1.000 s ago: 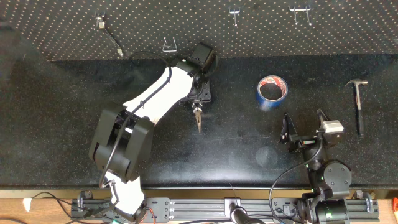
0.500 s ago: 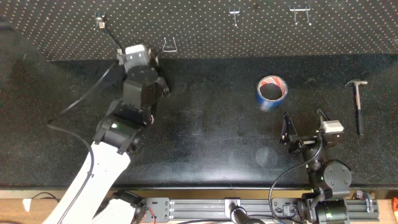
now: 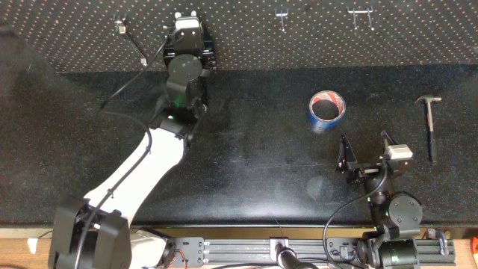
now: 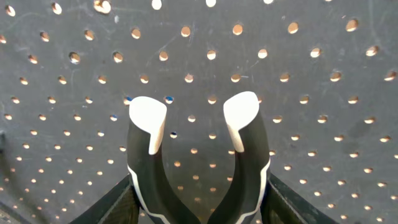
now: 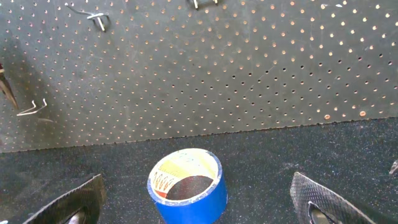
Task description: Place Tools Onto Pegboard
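Left gripper [image 4: 199, 190] at the dark perforated pegboard [image 3: 418, 37] above the black bench's [image 3: 254, 172] back edge: we see its fingers clamped on black pliers with white-tipped handles [image 4: 241, 155], the 2 handles pointing up along the board. The right gripper [image 3: 365, 152] sits near the bench's front right corner, fingers spread wide around nothing. Just beyond it stands a blue tape roll [image 3: 327, 110], and a dark-handled metal hammer [image 3: 429, 131] lies by the right edge. Metal wire hooks [image 3: 281, 16] dot the board, and a black cable [image 3: 137, 46] hangs left of the pliers.
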Robot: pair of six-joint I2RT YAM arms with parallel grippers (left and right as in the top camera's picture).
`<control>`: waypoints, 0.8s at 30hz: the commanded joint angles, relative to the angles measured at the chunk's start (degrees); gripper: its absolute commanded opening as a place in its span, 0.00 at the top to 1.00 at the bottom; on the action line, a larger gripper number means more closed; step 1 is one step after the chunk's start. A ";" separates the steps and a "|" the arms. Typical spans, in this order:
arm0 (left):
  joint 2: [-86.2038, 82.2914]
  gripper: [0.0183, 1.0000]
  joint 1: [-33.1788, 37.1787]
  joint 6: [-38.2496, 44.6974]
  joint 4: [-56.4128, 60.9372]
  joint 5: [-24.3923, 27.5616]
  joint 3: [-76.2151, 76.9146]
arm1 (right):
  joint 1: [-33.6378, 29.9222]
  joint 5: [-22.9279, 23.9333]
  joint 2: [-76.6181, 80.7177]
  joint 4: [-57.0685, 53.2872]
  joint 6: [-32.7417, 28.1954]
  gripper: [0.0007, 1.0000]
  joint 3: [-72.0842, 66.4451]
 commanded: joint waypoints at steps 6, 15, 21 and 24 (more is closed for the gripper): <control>4.98 0.99 1.31 0.90 6.03 0.15 0.72 | 0.33 -0.74 -0.42 -0.20 0.85 0.02 -0.20; 11.63 0.99 2.91 0.70 16.59 4.31 0.72 | 0.33 -0.74 -0.42 -0.20 0.85 0.02 -0.20; 11.63 0.99 2.91 0.70 16.59 8.00 0.72 | 0.33 -0.74 -0.42 -0.17 0.85 0.02 -0.20; 11.63 0.52 2.91 0.70 16.59 8.22 0.72 | 0.33 -0.74 -0.42 -0.17 0.85 0.02 -0.20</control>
